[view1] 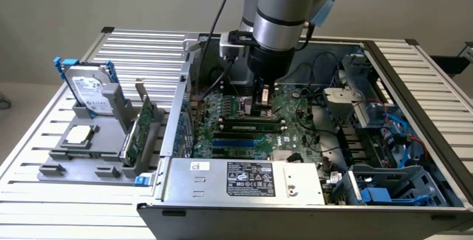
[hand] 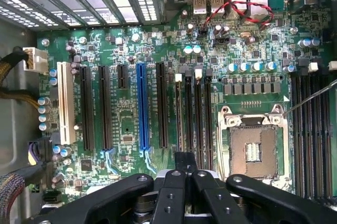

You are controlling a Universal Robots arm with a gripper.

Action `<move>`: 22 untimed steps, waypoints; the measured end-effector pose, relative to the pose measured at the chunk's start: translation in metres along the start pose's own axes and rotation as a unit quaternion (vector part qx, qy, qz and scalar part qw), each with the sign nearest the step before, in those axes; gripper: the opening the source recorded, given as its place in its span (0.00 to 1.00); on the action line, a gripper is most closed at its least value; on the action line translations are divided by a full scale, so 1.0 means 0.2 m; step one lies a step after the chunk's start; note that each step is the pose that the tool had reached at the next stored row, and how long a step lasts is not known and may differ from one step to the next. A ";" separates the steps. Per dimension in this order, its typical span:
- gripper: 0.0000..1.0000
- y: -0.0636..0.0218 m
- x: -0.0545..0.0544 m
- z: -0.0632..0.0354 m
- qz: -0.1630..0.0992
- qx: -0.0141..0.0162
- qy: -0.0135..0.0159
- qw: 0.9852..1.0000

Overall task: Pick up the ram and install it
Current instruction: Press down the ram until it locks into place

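Note:
My gripper (view1: 263, 105) hangs shut inside the open computer case, over the green motherboard (view1: 296, 132). In the wrist view its black fingers (hand: 174, 192) are pressed together, and I see nothing held between them. Just in front of the gripper in the exterior view, the ram (view1: 251, 120), a long, narrow, dark-and-green stick, lies along the memory slots beside the processor socket. I cannot tell whether the fingers touch it. The wrist view looks down on those black memory slots (hand: 194, 113) next to the socket (hand: 253, 147); there I cannot pick the stick out from the slots.
A grey holder (view1: 81, 154) at the exterior view's left carries a hard drive (view1: 92, 93), a wider green expansion card (view1: 140, 126) and a processor chip (view1: 77, 136). The power supply (view1: 244, 179) sits at the case front. Cables and drive bays (view1: 384, 134) crowd the right.

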State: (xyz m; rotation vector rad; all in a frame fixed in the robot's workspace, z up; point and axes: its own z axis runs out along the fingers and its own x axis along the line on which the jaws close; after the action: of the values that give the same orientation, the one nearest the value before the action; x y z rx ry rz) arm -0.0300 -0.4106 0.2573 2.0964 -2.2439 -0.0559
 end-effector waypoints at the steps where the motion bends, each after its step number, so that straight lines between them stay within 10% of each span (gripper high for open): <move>1: 0.11 0.000 0.00 -0.001 0.004 0.000 0.002 1.000; 9: 0.11 0.000 0.00 -0.001 0.034 0.002 0.030 0.999; 22: 0.11 0.000 0.00 0.006 0.135 -0.003 0.023 0.991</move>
State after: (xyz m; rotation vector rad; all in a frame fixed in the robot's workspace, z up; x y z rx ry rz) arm -0.0301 -0.4106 0.2561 1.7526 -2.4705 0.0001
